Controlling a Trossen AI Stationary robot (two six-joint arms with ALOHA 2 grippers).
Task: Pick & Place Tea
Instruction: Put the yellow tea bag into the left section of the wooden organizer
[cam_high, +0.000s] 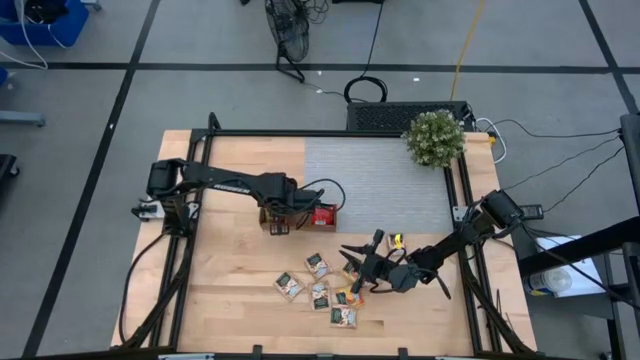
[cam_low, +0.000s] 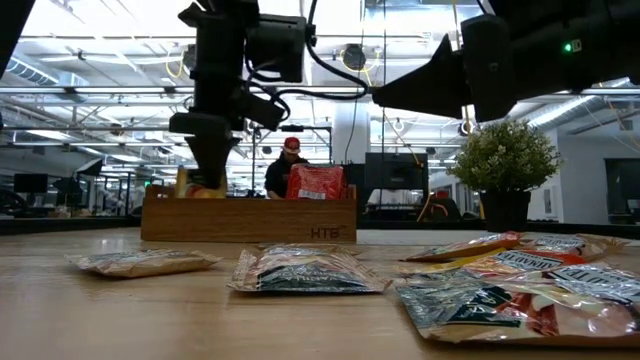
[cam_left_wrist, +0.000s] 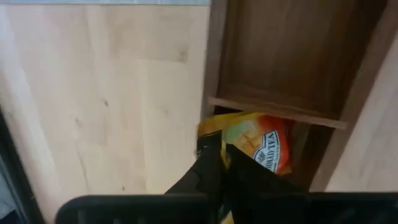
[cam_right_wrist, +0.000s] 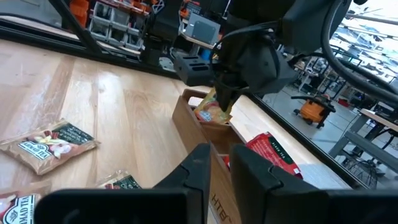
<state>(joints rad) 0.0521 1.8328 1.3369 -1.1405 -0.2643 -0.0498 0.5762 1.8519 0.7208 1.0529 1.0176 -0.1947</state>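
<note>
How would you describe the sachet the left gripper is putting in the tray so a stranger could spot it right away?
Find the long brown wooden tray near the middle of the table. The left gripper hangs over one end compartment, pinching an orange sachet that dips into it. Unlike the red sachet upright at the other end, and the green-and-white ones lying loose on the table, it is orange and yellow.

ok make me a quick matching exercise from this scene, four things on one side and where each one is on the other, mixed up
Things:
1. orange sachet
2. red sachet
3. potted plant
4. right gripper

Places:
A. at the table's back right corner
B. standing in a tray compartment away from the left arm
C. above the loose sachets on the table's front
D. in the tray's end compartment, at the left gripper's fingertips

Pairs: 1-D, 2-B, 3-A, 4-C
</note>
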